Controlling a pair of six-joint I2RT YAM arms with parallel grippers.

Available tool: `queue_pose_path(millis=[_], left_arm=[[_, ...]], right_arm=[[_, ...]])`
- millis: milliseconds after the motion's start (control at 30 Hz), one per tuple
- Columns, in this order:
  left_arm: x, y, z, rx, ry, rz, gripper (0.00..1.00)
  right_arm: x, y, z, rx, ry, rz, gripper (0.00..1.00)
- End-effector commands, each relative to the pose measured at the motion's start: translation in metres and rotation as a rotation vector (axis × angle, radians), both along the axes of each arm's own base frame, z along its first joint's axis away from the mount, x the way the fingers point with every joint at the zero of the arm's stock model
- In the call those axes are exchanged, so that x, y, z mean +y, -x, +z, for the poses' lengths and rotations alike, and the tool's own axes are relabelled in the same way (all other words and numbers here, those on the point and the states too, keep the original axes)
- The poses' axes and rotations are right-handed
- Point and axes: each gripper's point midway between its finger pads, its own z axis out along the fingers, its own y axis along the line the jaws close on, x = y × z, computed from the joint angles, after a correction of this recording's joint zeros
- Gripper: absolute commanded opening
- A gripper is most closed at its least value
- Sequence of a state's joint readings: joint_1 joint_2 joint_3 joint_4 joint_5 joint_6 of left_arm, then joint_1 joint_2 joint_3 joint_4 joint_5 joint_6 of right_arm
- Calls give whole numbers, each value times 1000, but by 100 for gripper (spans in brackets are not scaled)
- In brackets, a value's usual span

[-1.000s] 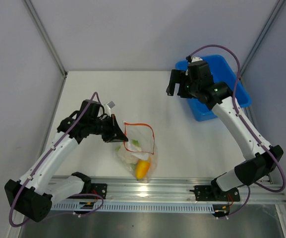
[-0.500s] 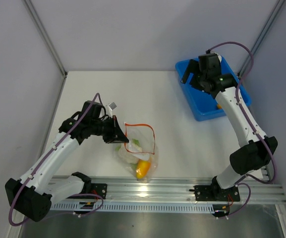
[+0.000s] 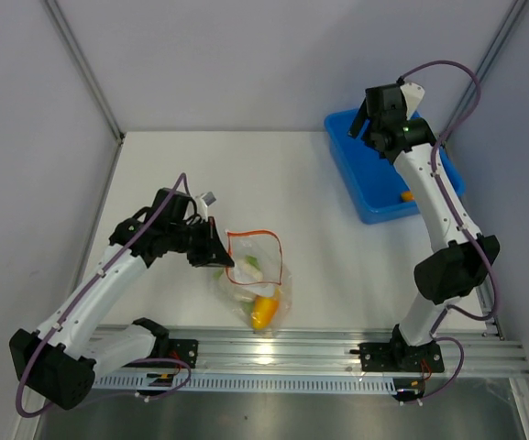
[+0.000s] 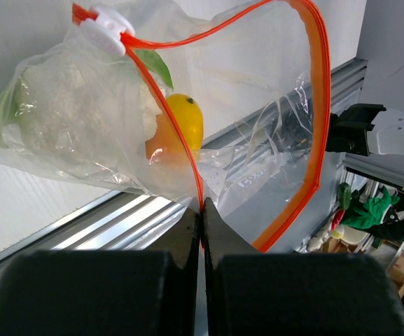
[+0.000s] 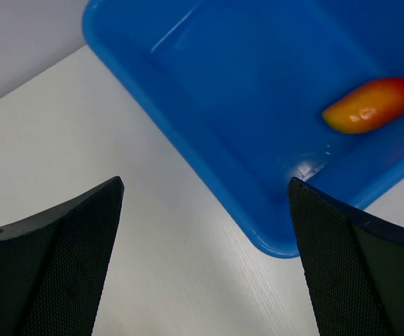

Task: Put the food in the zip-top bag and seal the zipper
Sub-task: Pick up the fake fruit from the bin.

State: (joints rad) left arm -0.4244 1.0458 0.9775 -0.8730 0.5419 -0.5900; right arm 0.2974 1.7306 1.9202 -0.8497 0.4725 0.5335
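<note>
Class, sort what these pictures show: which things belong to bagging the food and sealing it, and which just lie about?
Job in hand: zip-top bag, zipper, cauliflower and yellow-orange piece (both bagged), red-orange piece (not yet bagged).
Lying about: blue bin, metal rail.

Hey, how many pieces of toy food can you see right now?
3. A white-and-green cauliflower and a yellow-orange piece sit inside the zip-top bag; a red-orange piece lies in the blue bin. More could be hidden behind the crinkled plastic.

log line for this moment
left gripper shut on zipper | zip-top bag open, cauliflower and yellow-orange piece inside | right gripper open over blue bin | red-orange piece in bin
</note>
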Motion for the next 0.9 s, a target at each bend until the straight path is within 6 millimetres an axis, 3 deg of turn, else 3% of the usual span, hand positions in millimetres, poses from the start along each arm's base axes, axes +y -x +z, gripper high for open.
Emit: queue_pose_path(millis=[0, 33, 100, 200, 400, 700, 867], left_arm=[[6, 1, 7, -73, -23, -15, 1], [7, 4, 2, -65, -27, -11, 1], [7, 5, 0, -64, -19, -11, 1], [6, 4, -4, -64, -14, -10, 0], [7, -1, -13, -52, -59, -31, 1], [-7, -20, -17, -46, -45, -65, 1], [-12, -31, -17, -43, -60, -73, 0]], right_arm=[[-32, -1, 9, -1, 73, -164, 99], [-40, 1, -4, 46, 71, -205, 99], [-48, -1, -7, 63, 53, -240, 99], [-65, -3, -32, 148, 14, -301, 99], [-95, -14, -64, 223, -114, -405, 100], [-118, -35, -83, 286, -148, -469, 99], [-116, -35, -117, 358, -185, -524, 99]])
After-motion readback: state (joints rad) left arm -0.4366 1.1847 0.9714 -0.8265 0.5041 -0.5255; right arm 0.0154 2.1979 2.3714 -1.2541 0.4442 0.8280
